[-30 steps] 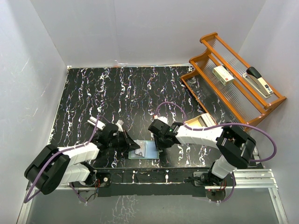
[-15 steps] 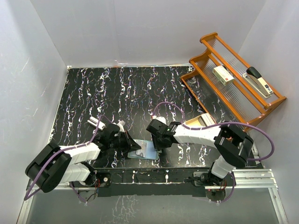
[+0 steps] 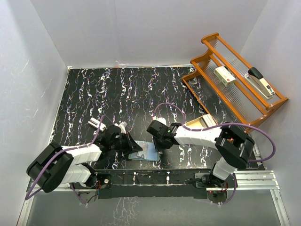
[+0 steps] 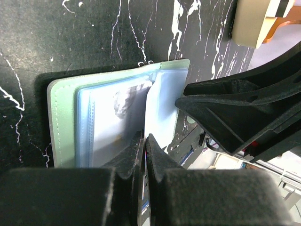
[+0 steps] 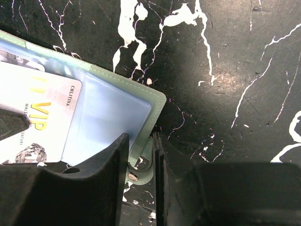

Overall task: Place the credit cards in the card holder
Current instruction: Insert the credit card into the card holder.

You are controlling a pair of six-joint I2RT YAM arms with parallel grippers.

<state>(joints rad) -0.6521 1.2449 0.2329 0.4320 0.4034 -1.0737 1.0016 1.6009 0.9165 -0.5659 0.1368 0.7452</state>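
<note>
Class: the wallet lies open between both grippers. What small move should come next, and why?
Probably the right gripper should clamp firmly on the snap tab that its jaws closely straddle, anchoring the card holder: the left gripper is shut, seemingly pinching the white VIP card, and pushing it in could drag a loose holder.
</note>
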